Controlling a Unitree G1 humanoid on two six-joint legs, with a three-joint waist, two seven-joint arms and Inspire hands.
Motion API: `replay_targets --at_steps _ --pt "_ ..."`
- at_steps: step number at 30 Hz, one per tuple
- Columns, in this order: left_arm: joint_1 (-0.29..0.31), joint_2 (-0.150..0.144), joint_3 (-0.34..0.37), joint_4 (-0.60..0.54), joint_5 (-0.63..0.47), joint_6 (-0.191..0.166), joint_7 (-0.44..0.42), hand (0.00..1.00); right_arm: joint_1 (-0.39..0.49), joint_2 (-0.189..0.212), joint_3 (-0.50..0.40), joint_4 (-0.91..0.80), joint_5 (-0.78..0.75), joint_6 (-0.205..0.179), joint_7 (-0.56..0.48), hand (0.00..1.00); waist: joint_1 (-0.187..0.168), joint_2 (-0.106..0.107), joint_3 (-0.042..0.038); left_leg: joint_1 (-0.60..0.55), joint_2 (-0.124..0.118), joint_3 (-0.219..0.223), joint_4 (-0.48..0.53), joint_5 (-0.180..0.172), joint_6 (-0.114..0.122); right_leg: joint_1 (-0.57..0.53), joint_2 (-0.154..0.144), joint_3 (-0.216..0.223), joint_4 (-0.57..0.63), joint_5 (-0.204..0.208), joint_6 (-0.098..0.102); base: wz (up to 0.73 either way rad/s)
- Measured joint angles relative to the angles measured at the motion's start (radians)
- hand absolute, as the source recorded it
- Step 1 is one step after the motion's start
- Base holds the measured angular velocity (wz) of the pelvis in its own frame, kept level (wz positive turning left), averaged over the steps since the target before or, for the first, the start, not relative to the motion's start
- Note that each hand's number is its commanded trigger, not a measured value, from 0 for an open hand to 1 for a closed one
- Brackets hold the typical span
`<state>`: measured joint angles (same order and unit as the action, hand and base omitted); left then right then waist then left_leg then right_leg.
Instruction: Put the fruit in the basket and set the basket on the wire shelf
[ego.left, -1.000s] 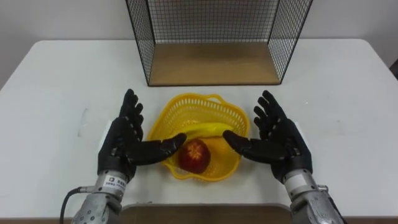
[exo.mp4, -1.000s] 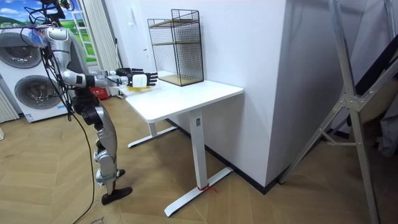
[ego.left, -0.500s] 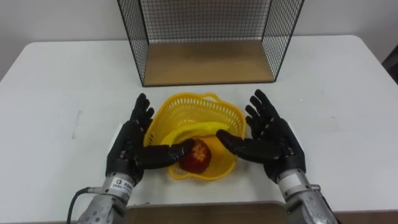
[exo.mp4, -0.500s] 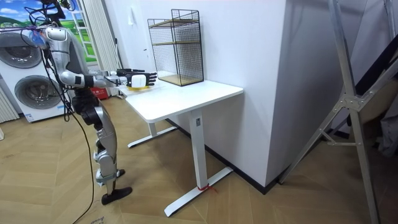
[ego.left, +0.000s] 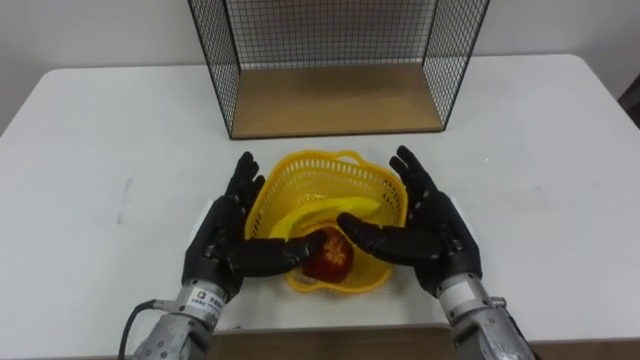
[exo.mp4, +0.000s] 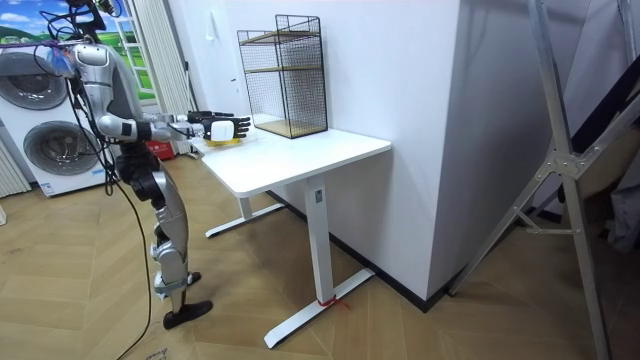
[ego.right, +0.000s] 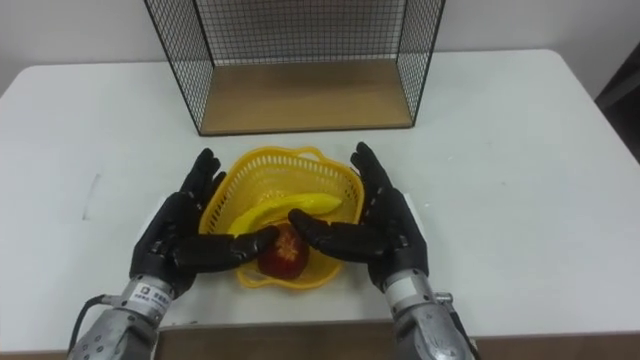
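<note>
The left hand (ego.left: 222, 235) and right hand (ego.left: 435, 230) flank a yellow basket (ego.left: 312, 178). Their fingers are straight and spread, with palms turned in against its sides and thumbs reaching across its near rim. Between the hands, the basket holds a banana (ego.left: 320, 212) and a red apple (ego.left: 328, 256), the apple nearest the thumbs. Beyond the fingertips, a wire shelf (ego.left: 335, 100) stands on the white table (ego.left: 100, 130).

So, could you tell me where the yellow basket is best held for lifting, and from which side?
Probably by its left and right walls under the rim, one hand from each side: the basket is wide, open-topped and loaded with the apple and banana, and the open left hand and right hand flank it there.
</note>
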<state>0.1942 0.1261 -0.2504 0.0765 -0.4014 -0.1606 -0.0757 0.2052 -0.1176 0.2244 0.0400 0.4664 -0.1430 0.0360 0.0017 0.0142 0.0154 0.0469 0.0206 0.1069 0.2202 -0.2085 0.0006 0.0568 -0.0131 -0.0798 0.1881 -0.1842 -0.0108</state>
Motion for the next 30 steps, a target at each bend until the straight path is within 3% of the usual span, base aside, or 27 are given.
replay_targets --at_steps 7,12,26,30 --pt "0.000 -0.003 -0.019 0.001 -0.001 0.000 0.005 0.00 -0.004 0.005 0.005 0.022 0.001 -0.001 0.000 0.00 0.000 -0.011 0.0004 0.000 0.000 0.000 0.000 0.000 0.000 0.000 0.000 0.000 0.000 0.000 0.000 0.00" --pt "0.000 -0.023 -0.029 0.001 -0.018 0.000 0.012 0.00 -0.011 0.011 0.015 0.048 0.001 -0.001 -0.002 0.00 0.005 -0.020 -0.0005 -0.002 0.000 0.001 0.000 0.000 0.000 -0.004 0.000 0.001 0.002 0.000 0.000 0.00" --pt "-0.003 -0.032 -0.044 0.001 -0.048 -0.001 0.069 0.00 -0.058 0.011 0.039 0.072 -0.003 -0.012 -0.033 0.00 0.008 -0.024 0.0000 -0.002 0.000 0.000 0.000 0.000 0.000 -0.004 0.000 0.001 0.002 0.000 0.000 0.00" --pt "-0.008 -0.043 -0.049 0.001 -0.048 -0.002 0.086 0.00 -0.087 0.011 0.040 0.080 -0.004 -0.012 -0.040 0.00 0.011 -0.035 0.0054 -0.002 0.000 0.000 0.000 0.000 0.000 -0.004 0.000 0.000 0.001 0.000 0.000 0.00"
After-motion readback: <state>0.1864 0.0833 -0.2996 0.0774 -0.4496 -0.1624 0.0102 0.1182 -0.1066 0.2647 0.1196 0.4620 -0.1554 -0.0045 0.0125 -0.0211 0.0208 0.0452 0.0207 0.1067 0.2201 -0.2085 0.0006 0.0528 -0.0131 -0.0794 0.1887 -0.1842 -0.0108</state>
